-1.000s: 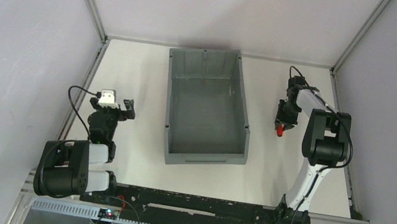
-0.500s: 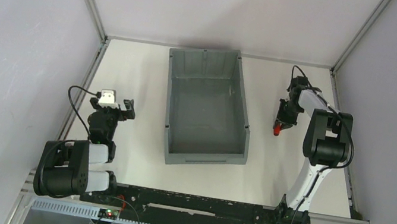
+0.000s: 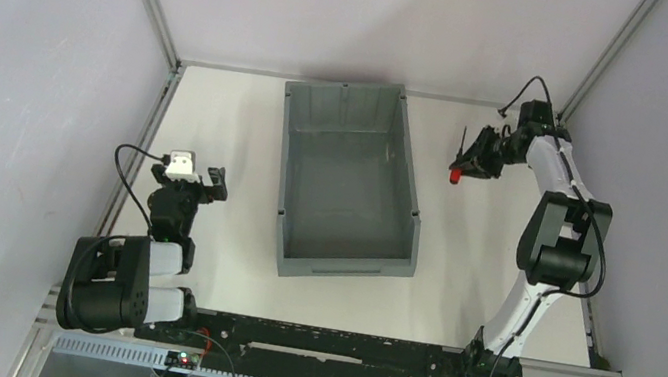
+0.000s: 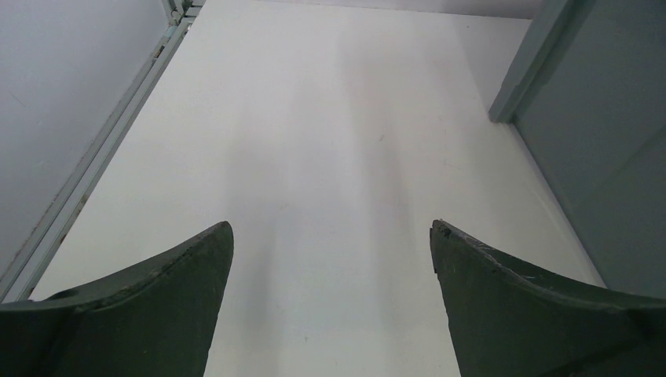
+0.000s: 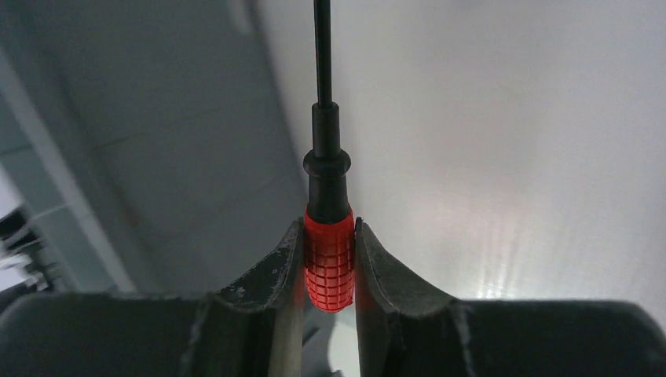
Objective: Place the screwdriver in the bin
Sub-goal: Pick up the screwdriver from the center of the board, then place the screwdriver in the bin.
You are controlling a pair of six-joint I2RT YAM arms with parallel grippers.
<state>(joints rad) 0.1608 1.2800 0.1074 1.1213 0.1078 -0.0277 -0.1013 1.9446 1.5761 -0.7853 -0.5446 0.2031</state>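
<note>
The small screwdriver (image 5: 328, 259), with a red gridded handle and a thin black shaft, is clamped by its handle in my right gripper (image 5: 328, 228), shaft pointing away from the wrist. From above, the right gripper (image 3: 468, 159) holds the screwdriver (image 3: 455, 175) off the table, just right of the large grey bin (image 3: 348, 183), near its far right wall. The bin's wall (image 5: 118, 157) fills the left of the right wrist view. My left gripper (image 3: 201, 184) rests open left of the bin, with nothing between its fingers (image 4: 181, 290).
The bin's far left corner (image 4: 542, 71) shows at the right of the left wrist view. Metal frame rails (image 3: 137, 157) border the white table (image 3: 470, 261) on both sides. Purple walls enclose the cell.
The right gripper closed on the screwdriver, lifted it off the table and carried it back and slightly left, toward the bin's far right side. The left arm stayed still.
</note>
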